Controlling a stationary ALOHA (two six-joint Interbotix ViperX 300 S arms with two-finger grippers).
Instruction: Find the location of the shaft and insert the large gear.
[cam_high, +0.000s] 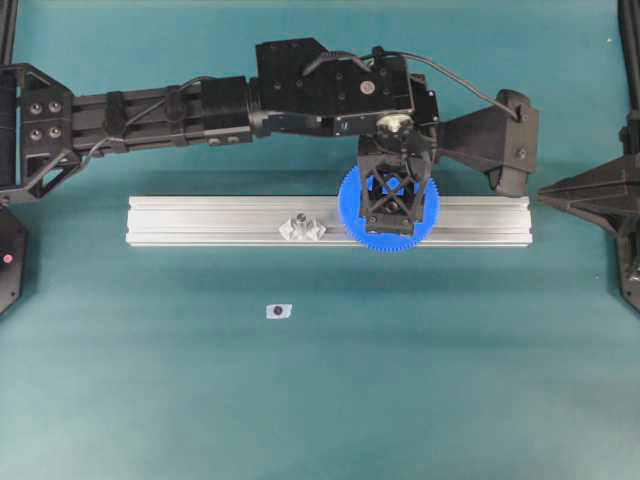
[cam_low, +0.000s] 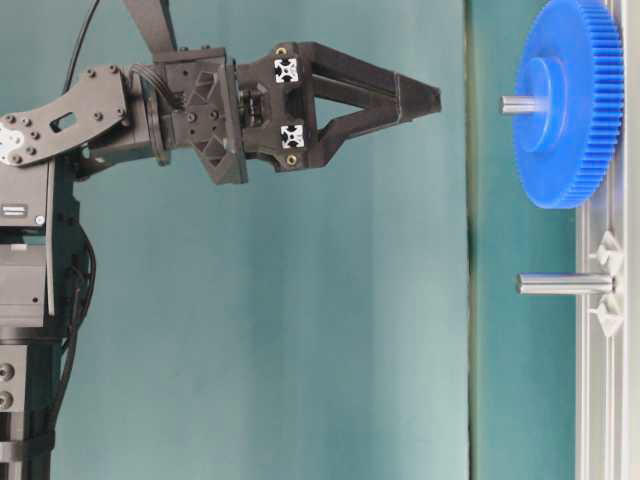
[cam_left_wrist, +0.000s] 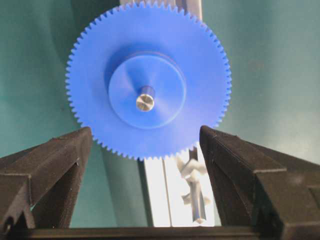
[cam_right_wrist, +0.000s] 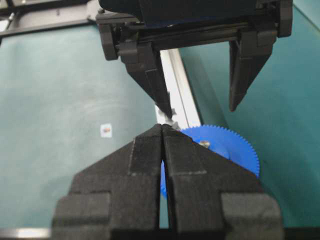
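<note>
Two pincers | left pincer (cam_left_wrist: 145, 145): spread wide above large gear (cam_left_wrist: 148, 80), touching nothing | right pincer (cam_right_wrist: 163, 131): clenched, empty

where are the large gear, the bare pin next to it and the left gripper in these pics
large gear (cam_left_wrist: 147, 97): left wrist view, on its raised hub.
bare pin (cam_low: 562, 284): table-level view, mid-length of the silvery pin.
left gripper (cam_left_wrist: 147, 145): left wrist view, midway between its spread fingertips.
</note>
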